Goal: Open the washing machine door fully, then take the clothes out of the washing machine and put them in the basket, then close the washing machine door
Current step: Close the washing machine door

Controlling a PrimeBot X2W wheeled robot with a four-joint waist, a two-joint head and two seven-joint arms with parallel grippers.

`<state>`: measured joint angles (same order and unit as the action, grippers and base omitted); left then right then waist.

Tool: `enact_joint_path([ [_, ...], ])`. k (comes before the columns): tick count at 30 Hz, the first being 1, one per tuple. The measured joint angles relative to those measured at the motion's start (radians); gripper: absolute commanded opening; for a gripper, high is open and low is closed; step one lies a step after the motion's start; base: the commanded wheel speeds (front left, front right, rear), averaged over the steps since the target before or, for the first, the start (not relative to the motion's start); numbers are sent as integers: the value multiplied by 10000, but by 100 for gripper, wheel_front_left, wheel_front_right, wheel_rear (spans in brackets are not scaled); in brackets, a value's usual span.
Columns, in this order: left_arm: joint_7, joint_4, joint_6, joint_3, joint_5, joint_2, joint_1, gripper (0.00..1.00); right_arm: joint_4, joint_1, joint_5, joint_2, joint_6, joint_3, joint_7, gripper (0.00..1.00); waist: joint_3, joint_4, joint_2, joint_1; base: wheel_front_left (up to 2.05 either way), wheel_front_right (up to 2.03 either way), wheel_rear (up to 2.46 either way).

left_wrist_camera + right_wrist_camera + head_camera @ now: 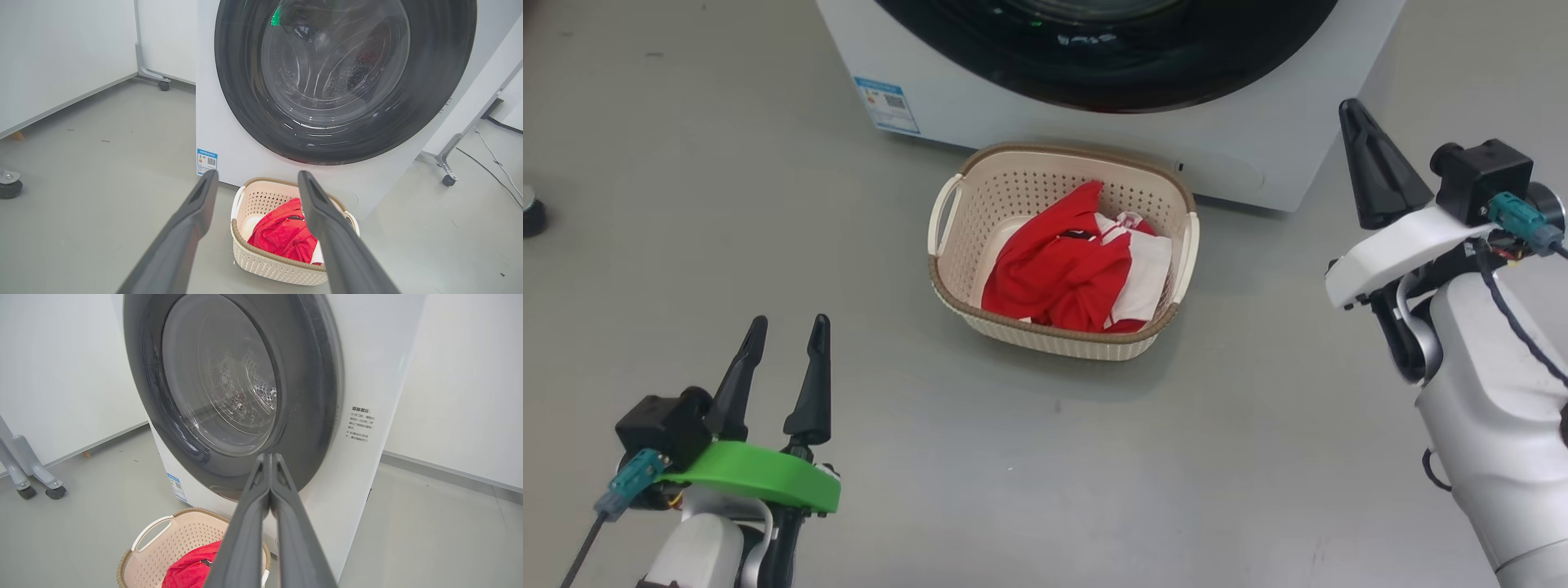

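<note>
Left pincer [791, 320]: nearest, low left, fingers wide, empty.
Right pincer [1354, 118]: fingers pressed together, empty, raised at right.
Washing machine door [345, 77]: looked flush shut; likely final step, so a firm rim push would confirm latch.
Basket [1029, 196]: sat just before washing machine [1258, 155] front, below door; open floor [768, 204] either side.
Clothes [1062, 269]: red-white, lay inside basket.
</note>
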<state>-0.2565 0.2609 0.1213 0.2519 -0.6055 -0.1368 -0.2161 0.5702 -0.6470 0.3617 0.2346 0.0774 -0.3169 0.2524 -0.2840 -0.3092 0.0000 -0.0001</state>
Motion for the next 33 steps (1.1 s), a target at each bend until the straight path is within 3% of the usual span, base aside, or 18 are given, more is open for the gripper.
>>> enact_joint_path([
  [11,0,142,0,-470,0,-167,957,100,-545,1632,522,-855,-188,579,0,0,1268,1021,0,0,0,0,0],
  [24,-2,-107,0,-867,12,-272,2036,100,-1336,3609,694,-1210,-499,1112,0,0,2491,2259,0,0,0,0,0],
  [33,0,-203,0,-832,102,-127,2218,100,-1965,4316,642,-1243,-552,1223,0,0,2686,2547,0,0,0,0,0],
])
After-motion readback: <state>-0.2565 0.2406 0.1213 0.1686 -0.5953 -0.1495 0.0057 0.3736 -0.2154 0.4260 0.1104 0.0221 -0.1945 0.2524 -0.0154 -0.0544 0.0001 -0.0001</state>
